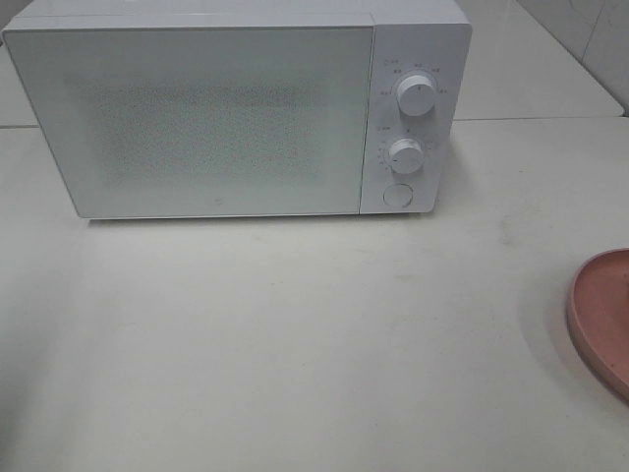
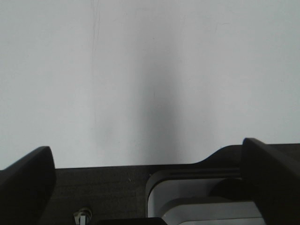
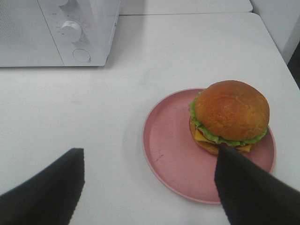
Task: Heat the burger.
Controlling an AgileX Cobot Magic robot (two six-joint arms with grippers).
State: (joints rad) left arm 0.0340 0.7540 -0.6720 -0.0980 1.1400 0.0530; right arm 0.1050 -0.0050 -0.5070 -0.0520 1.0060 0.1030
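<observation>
**A:** What do you get from the high camera?

**B:** A white microwave (image 1: 236,108), door shut, on the table (image 1: 295,344). A pink plate (image 1: 604,320) shows at the right edge. No burger or arms appear.

**A:** The left wrist?

**B:** Your left gripper (image 2: 150,173) stands wide, empty, over bare table.

**A:** The right wrist?

**B:** Your right gripper (image 3: 150,187) gapes wide, holding nothing, above the plate. The burger (image 3: 229,117), glossy bun, frilly lettuce, cheese, sits off-centre near the rim. Squeeze unevenly and the layers could slide; the shut door would block you.

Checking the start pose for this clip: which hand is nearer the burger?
The right hand: open, it hangs over the table with the burger on its pink plate just ahead. The left hand, open too, sees only bare table.
</observation>
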